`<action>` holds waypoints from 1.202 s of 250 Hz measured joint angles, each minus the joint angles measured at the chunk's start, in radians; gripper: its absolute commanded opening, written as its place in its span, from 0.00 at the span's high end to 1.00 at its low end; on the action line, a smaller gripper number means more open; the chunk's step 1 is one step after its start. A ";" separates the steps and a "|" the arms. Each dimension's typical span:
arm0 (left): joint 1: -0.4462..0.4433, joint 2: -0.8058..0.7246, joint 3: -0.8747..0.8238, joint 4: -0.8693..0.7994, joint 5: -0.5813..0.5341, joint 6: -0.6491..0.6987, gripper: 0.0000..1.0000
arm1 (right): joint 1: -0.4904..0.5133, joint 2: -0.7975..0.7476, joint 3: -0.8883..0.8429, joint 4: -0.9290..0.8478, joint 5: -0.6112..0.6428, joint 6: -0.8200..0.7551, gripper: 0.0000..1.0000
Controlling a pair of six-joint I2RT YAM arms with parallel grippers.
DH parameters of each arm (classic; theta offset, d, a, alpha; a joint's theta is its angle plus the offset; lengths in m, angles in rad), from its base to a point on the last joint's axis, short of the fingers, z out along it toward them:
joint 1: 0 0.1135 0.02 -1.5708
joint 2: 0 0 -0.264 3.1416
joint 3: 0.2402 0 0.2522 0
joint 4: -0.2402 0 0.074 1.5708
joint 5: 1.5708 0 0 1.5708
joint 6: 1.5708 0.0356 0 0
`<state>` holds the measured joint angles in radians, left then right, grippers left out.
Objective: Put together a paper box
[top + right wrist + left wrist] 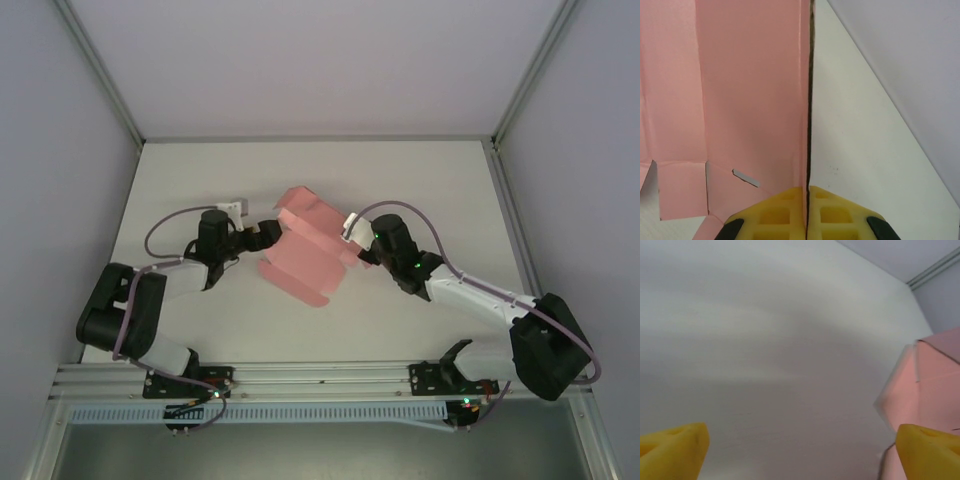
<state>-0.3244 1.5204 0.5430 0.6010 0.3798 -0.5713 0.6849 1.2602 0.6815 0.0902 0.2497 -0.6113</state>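
Observation:
The paper box (305, 250) is a pink die-cut card sheet, partly folded, lying mid-table with flaps raised. My right gripper (352, 243) is shut on the sheet's right edge; in the right wrist view the yellow pads (775, 215) pinch the thin card (740, 90) edge-on, with a small slot cut in the sheet. My left gripper (268, 237) stands open at the sheet's left side. In the left wrist view its yellow fingertips (675, 445) are wide apart with bare table between them, and the pink sheet (935, 385) is against the right fingertip.
The white table (200, 180) is bounded by grey walls at the back and sides. An aluminium rail (320, 380) runs along the near edge by the arm bases.

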 measured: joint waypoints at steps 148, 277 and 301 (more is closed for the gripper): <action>0.000 0.096 0.000 0.326 0.276 -0.058 0.67 | 0.000 -0.001 -0.010 -0.014 -0.014 0.047 1.00; -0.277 -0.003 0.102 -0.034 -0.188 0.216 1.00 | -0.002 0.025 -0.007 -0.072 0.010 0.070 1.00; -0.363 -0.002 0.167 -0.129 -0.340 0.296 1.00 | 0.002 0.028 -0.003 -0.076 0.027 0.069 1.00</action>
<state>-0.6872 1.5188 0.7097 0.4725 0.0395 -0.2752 0.6865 1.2884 0.6781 0.0139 0.2764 -0.5426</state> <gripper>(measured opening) 0.045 0.055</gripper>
